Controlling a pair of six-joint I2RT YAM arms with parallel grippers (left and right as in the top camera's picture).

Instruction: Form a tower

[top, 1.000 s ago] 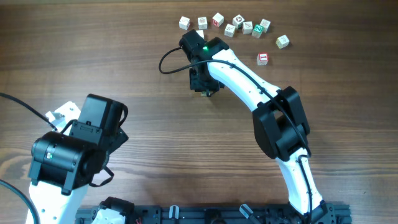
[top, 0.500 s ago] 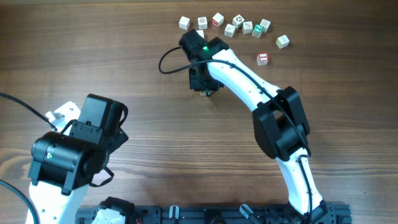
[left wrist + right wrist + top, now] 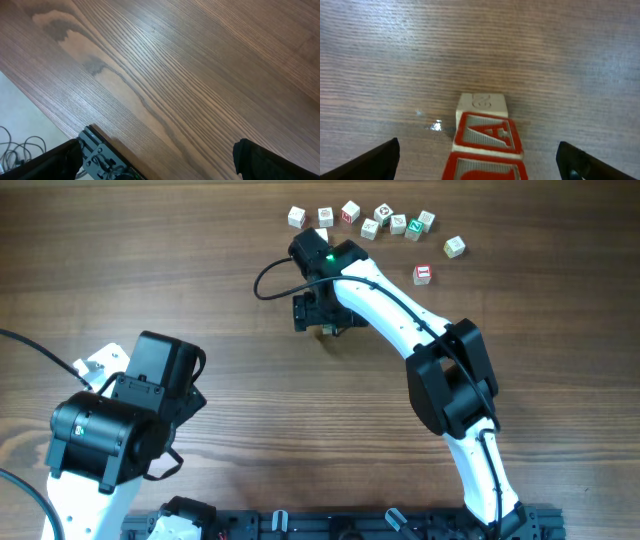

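The tower [image 3: 487,137] is a short stack of small wooden cubes with red-framed faces, one showing a letter A, over a pale cube on the table. My right gripper [image 3: 480,157] is open, a finger on each side of the stack and well apart from it. From overhead, the right gripper [image 3: 320,315] covers the tower. My left gripper [image 3: 157,160] is open over bare wood, holding nothing; the left arm [image 3: 120,420] sits at the near left.
Several loose cubes [image 3: 384,220] lie in a row at the far edge. A red-faced cube [image 3: 423,274] and a pale one [image 3: 455,247] lie to their right. A black cable [image 3: 270,275] loops beside the right wrist. The table edge [image 3: 65,127] shows in the left wrist view.
The right gripper has gone from shut to open, letting go of the stack. The left arm has not moved.
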